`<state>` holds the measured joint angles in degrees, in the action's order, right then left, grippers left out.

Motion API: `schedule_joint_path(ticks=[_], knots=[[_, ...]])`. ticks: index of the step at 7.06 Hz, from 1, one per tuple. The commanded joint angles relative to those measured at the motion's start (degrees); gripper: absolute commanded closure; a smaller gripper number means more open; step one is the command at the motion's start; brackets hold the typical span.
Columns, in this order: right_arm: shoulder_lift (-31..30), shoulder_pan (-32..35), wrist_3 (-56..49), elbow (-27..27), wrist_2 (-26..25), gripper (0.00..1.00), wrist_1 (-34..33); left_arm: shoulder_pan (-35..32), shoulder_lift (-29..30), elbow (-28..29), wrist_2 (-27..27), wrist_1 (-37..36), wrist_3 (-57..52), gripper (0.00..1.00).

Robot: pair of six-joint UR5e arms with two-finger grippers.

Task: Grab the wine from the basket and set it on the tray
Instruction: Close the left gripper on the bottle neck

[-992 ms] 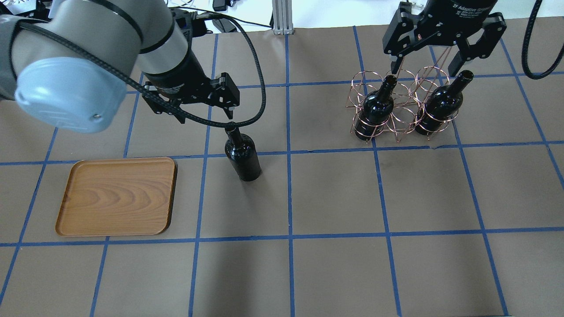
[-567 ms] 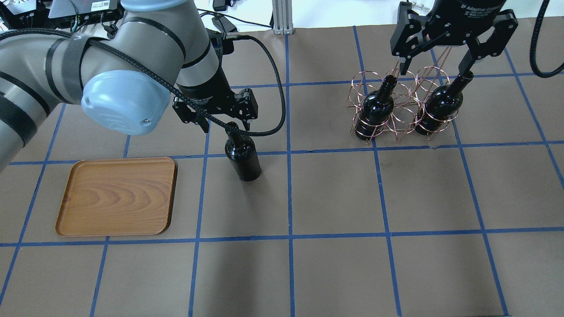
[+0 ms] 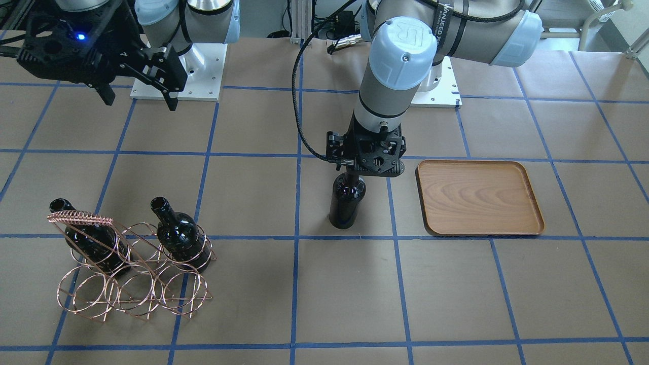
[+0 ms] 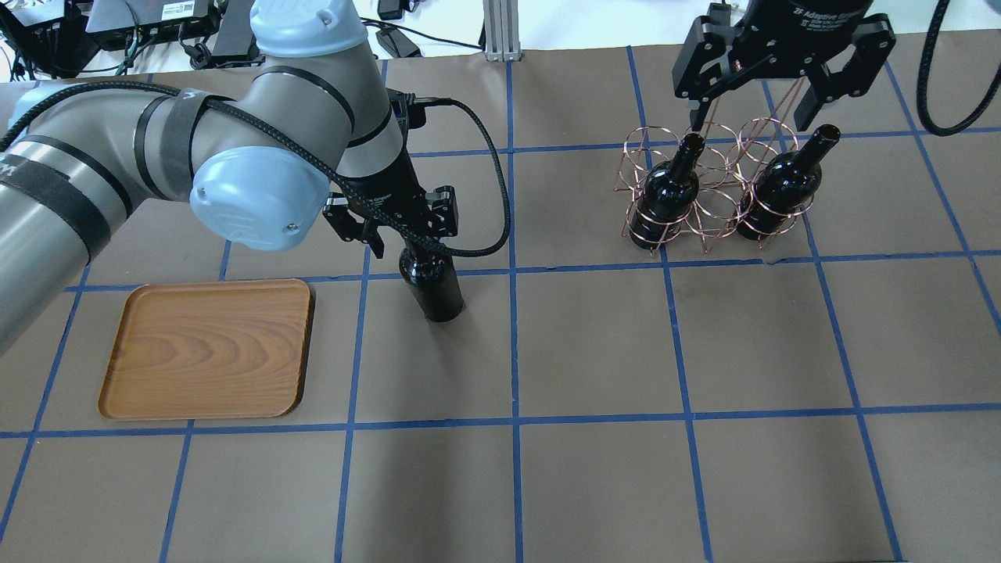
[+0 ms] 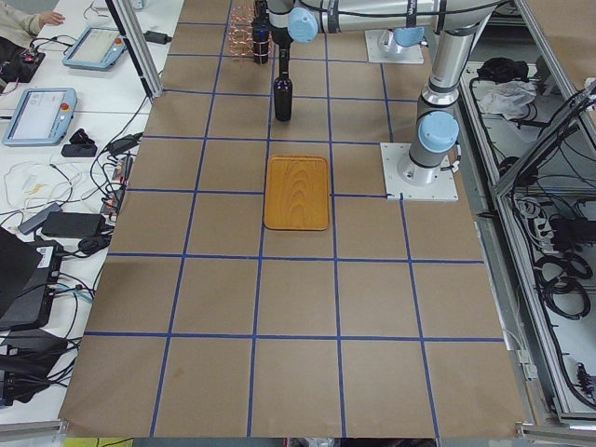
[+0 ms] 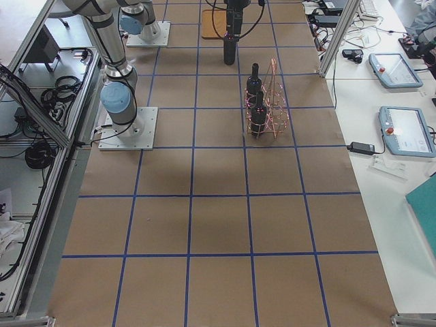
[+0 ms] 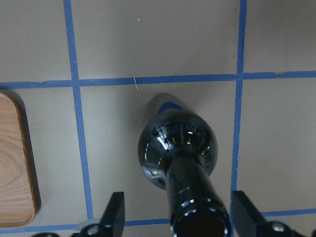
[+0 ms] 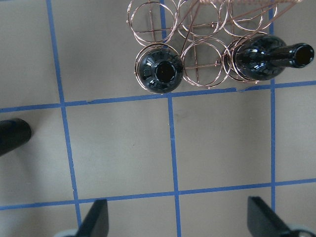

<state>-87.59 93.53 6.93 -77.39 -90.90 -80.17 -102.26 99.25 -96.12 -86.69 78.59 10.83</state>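
**Glass neck now straddled: left tool settles over the bottle beside the tray**

Over the last second the left tool [image 7: 180, 219] has come down over the wine. The bottle neck now sits between its two fingers [image 7: 114, 212]. The left wrist view shows both fingers spread wide, with bare bench [image 4: 594, 344] visible between each one and the glass. The tool is therefore open around the neck and has no hold on anything yet.

The wine itself has not moved. It stands upright on the bench just off the tray [image 4: 207, 348], near the tray's far corner on the side facing the basket [image 3: 81, 219]. It is already out of the basket but not yet on the wood.

The basket sits well apart from the tray, beyond the bottle, and carries the two other bottles [image 4: 669, 191]. The right tool [image 4: 751, 109] has shifted only slightly. It hangs above the basket's tray-facing end, fingers wide apart and empty.

For the task, the approach looks finished and the grasp is the step in hand. Closing on the neck should come next, followed by a lift high enough to clear the tray's low rim and a short carry onto it. A glossy neck held by two fingers could slip or swing, so a firm, centred pinch seems important.
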Motion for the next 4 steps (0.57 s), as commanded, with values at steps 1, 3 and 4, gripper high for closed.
schedule_joint_path(ticks=[1, 3, 4], knots=[[0.58, 2.36, 0.63, -0.40, -0.68, 0.00, -1.91, 0.05, 0.25, 0.23, 0.03, -0.10, -0.54, 0.43], [0.67, 2.36, 0.72, -0.49, -0.77, 0.00, -4.12, 0.05, 0.33, 0.50, 0.20, -0.10, -0.37, 0.41], [0.67, 2.36, 0.72, -0.49, -0.51, 0.00, -4.12, 0.05, 0.33, 0.67, 0.20, -0.19, -0.11, 0.41]])
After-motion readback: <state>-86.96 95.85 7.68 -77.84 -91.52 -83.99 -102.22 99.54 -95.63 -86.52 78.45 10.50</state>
